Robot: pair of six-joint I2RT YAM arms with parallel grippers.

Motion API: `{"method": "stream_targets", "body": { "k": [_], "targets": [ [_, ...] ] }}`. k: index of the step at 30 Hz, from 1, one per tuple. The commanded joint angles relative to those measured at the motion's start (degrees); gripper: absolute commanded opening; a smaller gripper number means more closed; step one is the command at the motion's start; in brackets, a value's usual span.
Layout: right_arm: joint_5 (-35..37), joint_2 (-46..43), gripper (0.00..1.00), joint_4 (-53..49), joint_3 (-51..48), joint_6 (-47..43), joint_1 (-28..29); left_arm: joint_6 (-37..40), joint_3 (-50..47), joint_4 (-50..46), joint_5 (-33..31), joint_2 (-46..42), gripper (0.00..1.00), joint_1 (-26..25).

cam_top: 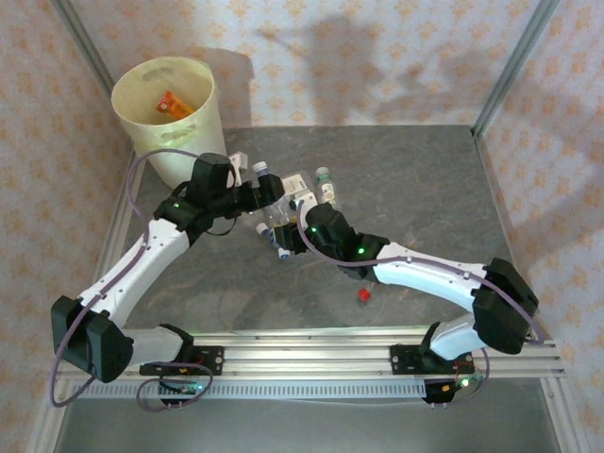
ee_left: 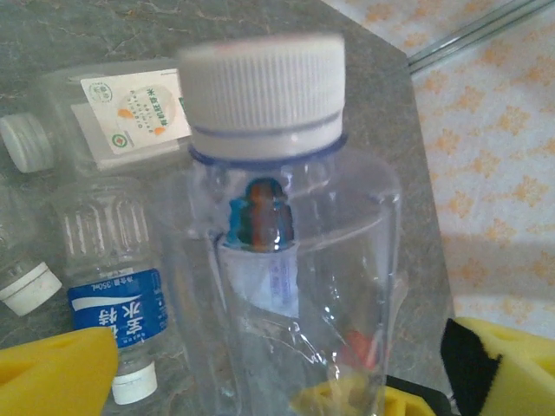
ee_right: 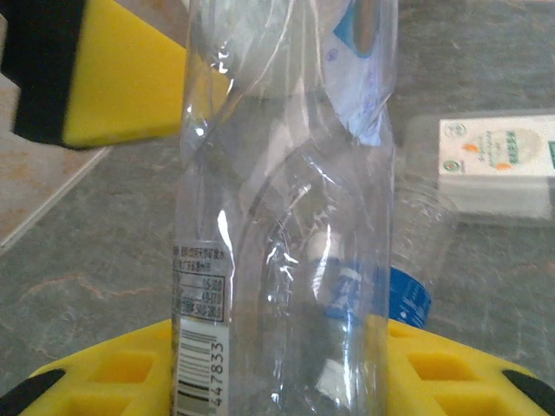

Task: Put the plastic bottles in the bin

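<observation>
**Two grippers at one bottle, mid-table**

The right gripper [ee_right: 282, 368] is clamped on a clear bottle [ee_right: 286, 173]. Its yellow pads press the lower part of the bottle from both sides, near the barcode strip. The bottle stands roughly upright and carries a white ribbed cap, which is plain in the left wrist view.

The left gripper [ee_left: 279, 360] has its fingers apart, one on each side of the same clear bottle [ee_left: 286, 260]. A gap shows between each pad and the plastic.

From above, the left gripper [cam_top: 274, 195] and the right gripper [cam_top: 285, 236] meet over a cluster of bottles near the middle of the table [cam_top: 425, 189].

On the table beside the held bottle lie a blue-labelled bottle [ee_left: 117, 308] with a white cap and a white-labelled bottle [ee_left: 121, 108] of squarer form.

The bin [cam_top: 189, 142] stands at the far left corner of the table, well apart from the cluster. It holds an orange-labelled bottle [cam_top: 175, 104].

A small red piece [cam_top: 363, 295] rests on the table near the right arm. What it is cannot be told.
</observation>
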Motion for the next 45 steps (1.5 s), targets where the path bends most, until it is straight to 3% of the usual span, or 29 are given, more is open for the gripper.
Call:
{"method": "stream_targets", "body": {
  "k": [1,5,14,21,25,33,39,45],
  "targets": [
    [-2.9,0.7,0.39,4.5,1.9,-2.1,0.2,0.8,-1.1,2.5,-2.2,-0.5,0.91,-0.5],
    [-3.7,0.8,0.39,7.3,1.6,-2.3,0.2,-1.4,-3.2,7.4,1.0,-0.1,0.8,-0.8],
    [-6.0,0.7,0.4,8.5,1.5,-4.2,0.2,-1.7,-4.1,9.0,0.2,-0.6,0.61,-0.8],
    [-4.3,0.1,0.52,6.5,1.4,-4.5,0.2,-2.4,-4.4,10.3,-1.3,-0.7,0.51,-0.8],
    [-3.1,-0.2,0.65,5.3,1.3,-4.5,0.2,-2.7,-4.1,10.3,-2.5,-0.4,0.49,-0.8],
    [1.3,-2.0,0.99,4.7,0.8,-6.8,0.2,-1.7,-2.2,6.5,-8.2,-0.2,0.5,-0.8],
    [5.6,-3.7,0.99,6.6,-0.7,-7.4,0.2,-1.5,-0.3,4.8,-11.8,0.7,0.5,-0.7],
    [8.8,-7.7,0.99,16.8,-7.2,-6.2,0.0,1.7,5.9,-1.7,-20.3,1.6,0.5,-0.7]
  ]
}}
